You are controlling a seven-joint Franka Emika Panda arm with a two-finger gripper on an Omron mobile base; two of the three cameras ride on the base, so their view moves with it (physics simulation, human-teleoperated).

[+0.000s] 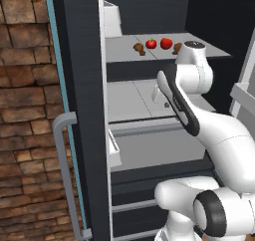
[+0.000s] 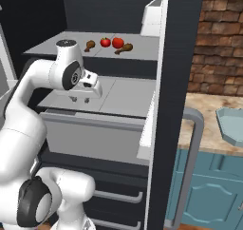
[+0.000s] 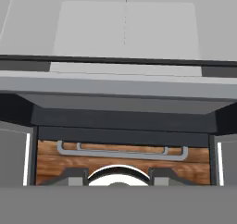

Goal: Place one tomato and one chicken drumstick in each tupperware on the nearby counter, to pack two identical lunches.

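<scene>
The pale blue-grey plastic tupperware tray (image 2: pixel 231 124) on the beige marbled counter (image 2: pixel 204 115) is cut off by the right base view's right edge. In the left base view, one brown chicken drumstick (image 1: pixel 177 47) sits half hidden behind the white arm. The gripper's (image 2: pixel 79 99) finger spacing is too small to tell.

Glossy white rounded arm (image 1: pixel 219 135) with dark joint bands
</scene>
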